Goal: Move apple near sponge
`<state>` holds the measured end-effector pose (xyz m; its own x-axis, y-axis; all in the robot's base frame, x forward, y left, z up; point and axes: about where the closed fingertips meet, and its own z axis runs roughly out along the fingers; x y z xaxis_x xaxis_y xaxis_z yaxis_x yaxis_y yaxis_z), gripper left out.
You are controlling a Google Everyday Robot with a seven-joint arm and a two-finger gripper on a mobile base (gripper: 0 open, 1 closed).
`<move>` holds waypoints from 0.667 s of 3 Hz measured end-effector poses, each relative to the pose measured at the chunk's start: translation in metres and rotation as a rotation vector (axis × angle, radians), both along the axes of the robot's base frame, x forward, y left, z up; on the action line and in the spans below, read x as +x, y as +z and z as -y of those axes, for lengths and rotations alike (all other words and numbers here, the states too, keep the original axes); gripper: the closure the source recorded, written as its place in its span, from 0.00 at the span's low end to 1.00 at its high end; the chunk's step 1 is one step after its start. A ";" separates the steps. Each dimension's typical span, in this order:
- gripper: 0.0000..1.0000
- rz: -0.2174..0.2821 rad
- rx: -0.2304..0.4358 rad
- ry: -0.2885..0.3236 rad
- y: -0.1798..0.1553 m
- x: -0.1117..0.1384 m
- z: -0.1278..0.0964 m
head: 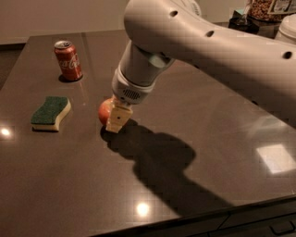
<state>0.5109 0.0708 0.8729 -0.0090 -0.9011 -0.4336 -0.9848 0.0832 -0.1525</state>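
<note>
The red-pink apple sits low over the dark table, mostly hidden behind my gripper, which is shut on it. One pale finger covers its right side. The sponge, dark green on top with a pale yellow body, lies flat on the table to the left of the apple, about a sponge's length away. My big white arm reaches in from the upper right.
A red soda can stands upright at the back left, behind the sponge. The dark table has its front edge along the bottom. Jars and containers stand off the table at the top right.
</note>
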 end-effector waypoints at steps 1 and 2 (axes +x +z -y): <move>1.00 0.030 0.004 0.052 0.003 0.021 -0.042; 1.00 0.043 0.003 0.093 0.001 0.032 -0.069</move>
